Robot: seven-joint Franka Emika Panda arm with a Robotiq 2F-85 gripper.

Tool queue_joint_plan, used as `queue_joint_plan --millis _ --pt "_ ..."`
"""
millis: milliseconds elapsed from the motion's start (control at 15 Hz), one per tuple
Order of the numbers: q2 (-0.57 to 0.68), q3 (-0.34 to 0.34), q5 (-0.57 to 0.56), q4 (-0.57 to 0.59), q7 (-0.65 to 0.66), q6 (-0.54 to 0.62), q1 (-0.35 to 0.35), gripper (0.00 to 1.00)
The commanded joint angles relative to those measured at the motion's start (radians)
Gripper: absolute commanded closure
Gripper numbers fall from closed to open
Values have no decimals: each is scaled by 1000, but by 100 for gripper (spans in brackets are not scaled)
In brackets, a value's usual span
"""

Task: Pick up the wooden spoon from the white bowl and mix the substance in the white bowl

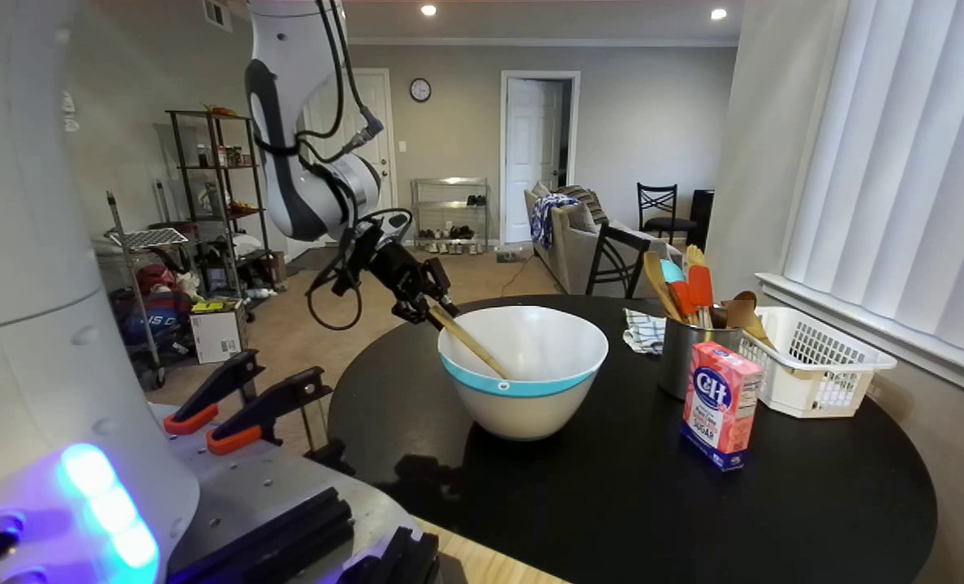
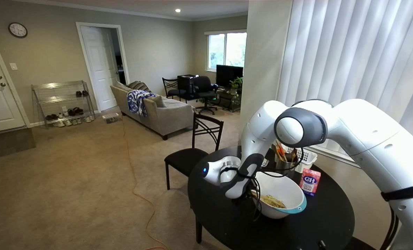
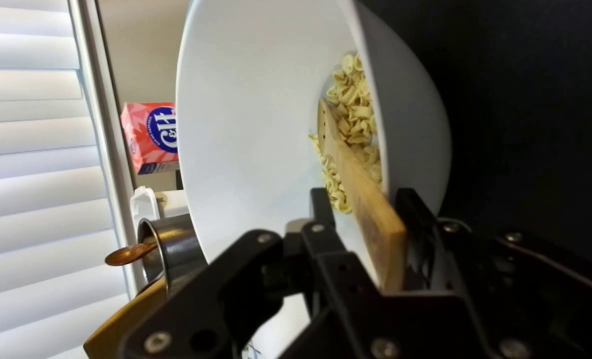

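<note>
There's open table (image 1: 636, 442) to slip through between the white bowl (image 1: 531, 418) and the sugar box (image 1: 719, 405), but toward the edge by the blinds (image 1: 904, 178) that box, the utensil canister (image 1: 678, 357) and the white basket (image 1: 806, 396) crowd the way.

The wooden spoon (image 3: 360, 187) between the fingers (image 3: 321, 207) of the end effector (image 3: 363, 202) looks like bare wood, smooth and matt. The end effector is mostly dull black, with shiny metal screw heads (image 3: 317, 228). Just beyond it, the white bowl (image 1: 531, 410) seems to be smooth plastic with a soft sheen, and the pasta-like pieces (image 3: 347, 94) inside look dry and matt. Across the bowl from the end effector are the C&H sugar carton (image 1: 719, 405), printed paperboard with a faint gloss; a polished metal utensil canister (image 1: 677, 354) with a glossy brown spoon (image 3: 130, 254); a white plastic basket (image 1: 806, 396); and a soft-looking checked cloth (image 1: 644, 331). Below the end effector, the black surface (image 1: 604, 503) is smooth.
</note>
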Motion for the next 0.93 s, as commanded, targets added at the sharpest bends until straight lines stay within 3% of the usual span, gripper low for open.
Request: queue_joint_plan --millis 0,200,867 --pt "-74 20 1 -75 16 12 -16 91" --pt "-92 26 1 -90 17 13 -18 100" --pt "-132 42 26 -122 7 46 -51 97"
